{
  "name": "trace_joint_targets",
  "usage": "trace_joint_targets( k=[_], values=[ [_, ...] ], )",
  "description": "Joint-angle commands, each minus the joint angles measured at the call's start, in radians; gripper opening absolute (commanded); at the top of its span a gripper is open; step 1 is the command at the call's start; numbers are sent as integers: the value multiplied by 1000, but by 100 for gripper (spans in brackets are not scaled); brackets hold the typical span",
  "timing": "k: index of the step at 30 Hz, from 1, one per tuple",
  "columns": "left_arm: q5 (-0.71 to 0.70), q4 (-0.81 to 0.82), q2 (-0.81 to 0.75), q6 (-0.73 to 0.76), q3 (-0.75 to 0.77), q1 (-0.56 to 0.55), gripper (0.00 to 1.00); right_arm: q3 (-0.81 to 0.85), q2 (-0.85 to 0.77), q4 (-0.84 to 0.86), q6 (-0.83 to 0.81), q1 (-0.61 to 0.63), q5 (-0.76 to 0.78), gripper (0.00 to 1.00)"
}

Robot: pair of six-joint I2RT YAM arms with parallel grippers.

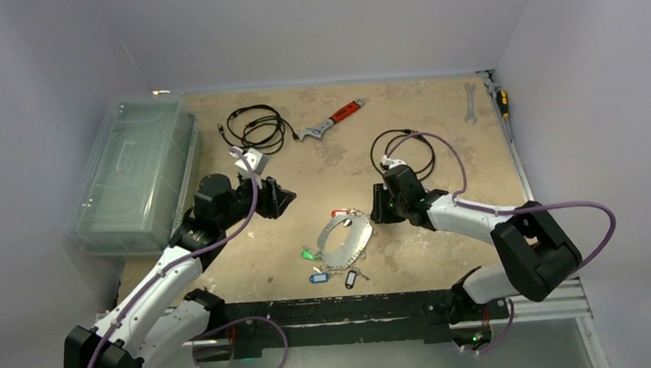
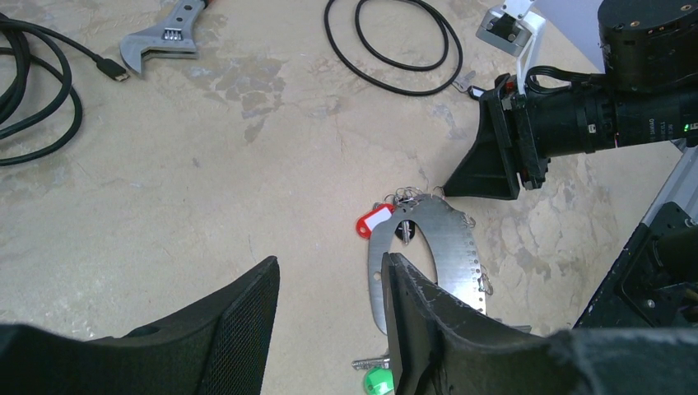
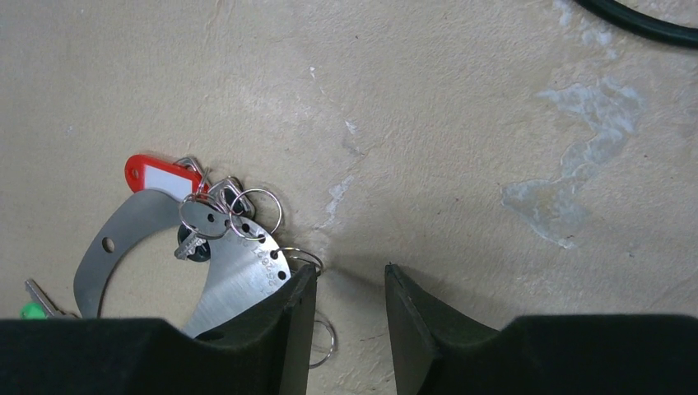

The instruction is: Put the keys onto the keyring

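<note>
The keyring (image 1: 348,243) is a flat grey metal hoop with holes and small split rings along its edge, lying on the table near the front. A red-tagged key (image 1: 339,212) and a dark-headed key (image 3: 193,243) hang at its far end. A green key (image 1: 308,254), a blue tag (image 1: 317,279) and a dark key (image 1: 352,277) lie loose beside it. My left gripper (image 1: 286,195) is open and empty, up and left of the ring (image 2: 444,239). My right gripper (image 3: 346,276) is open, its left finger (image 3: 296,317) over the ring's right edge (image 3: 239,271).
A clear plastic box (image 1: 135,171) stands at the left. Black cable coils (image 1: 257,126) (image 1: 406,152) and a red-handled adjustable wrench (image 1: 335,118) lie at the back. A spanner (image 1: 470,103) and a screwdriver (image 1: 500,98) lie at the far right.
</note>
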Motion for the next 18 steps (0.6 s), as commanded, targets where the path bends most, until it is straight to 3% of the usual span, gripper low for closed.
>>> trace_joint_targets(
  k=[1,12,18],
  values=[
    [-8,20,-2,13,47,-5,47,43,17,16,-52,4,-23,39],
    [-12,18,-7,16,47,-7,46,94,96,-4,-90,42,-39,38],
    [-12,16,-7,16,47,-9,45,106,127,-17,-88,61,-18,28]
  ],
)
